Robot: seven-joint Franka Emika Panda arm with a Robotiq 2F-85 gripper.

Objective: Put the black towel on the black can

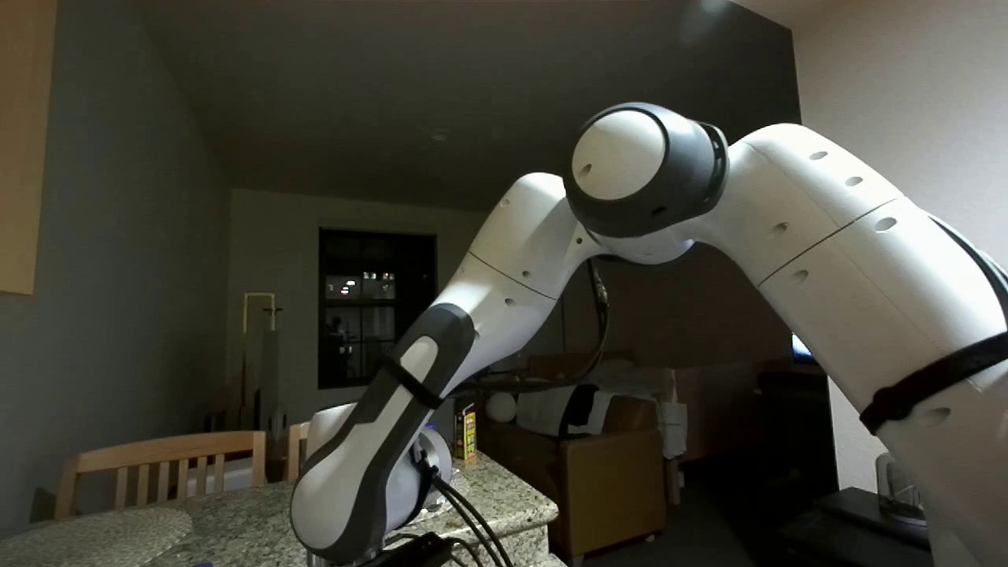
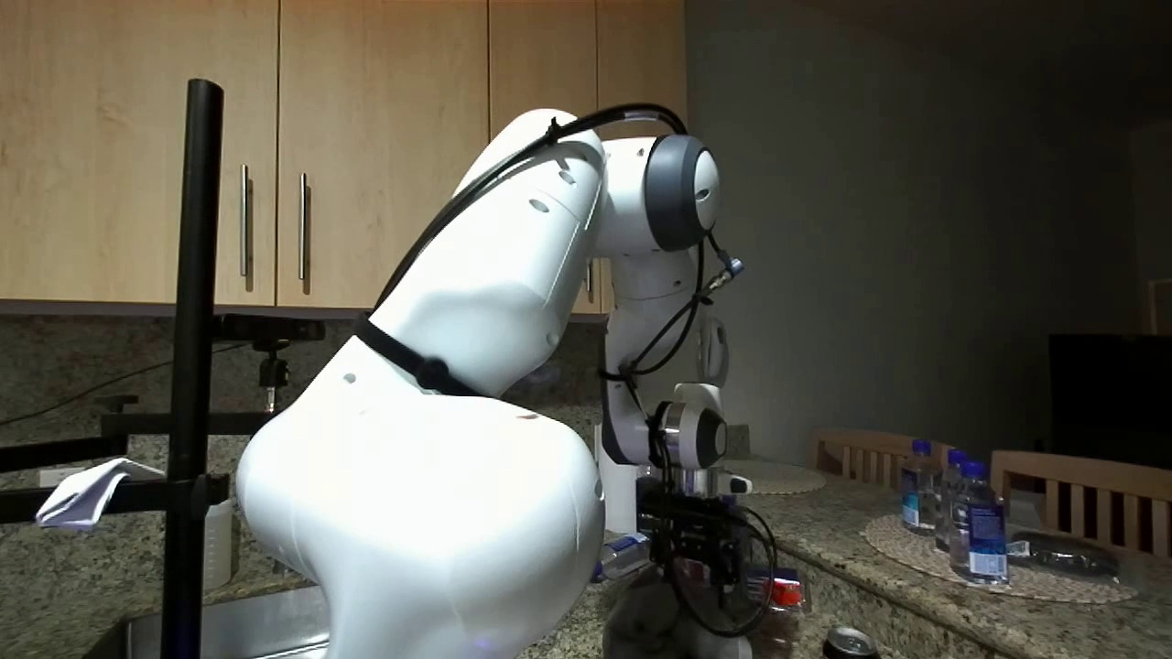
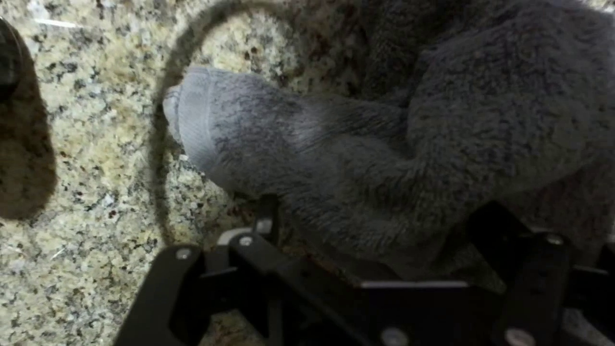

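Grey towel (image 3: 346, 149) lies between the gripper's (image 3: 379, 206) parted fingers (image 3: 502, 233).

- No word, brand or number can be read.
- On the front bottle (image 2: 980, 517), a blue and white label (image 2: 988, 549) is seen, but its letters cannot be distinguished.
- On the yellow-and-black box (image 1: 467, 431), the print cannot be made out.

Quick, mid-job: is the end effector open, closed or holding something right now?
End effector: open, jaws wide apart; the gray towel shows between them in the wrist view, no grip visible.
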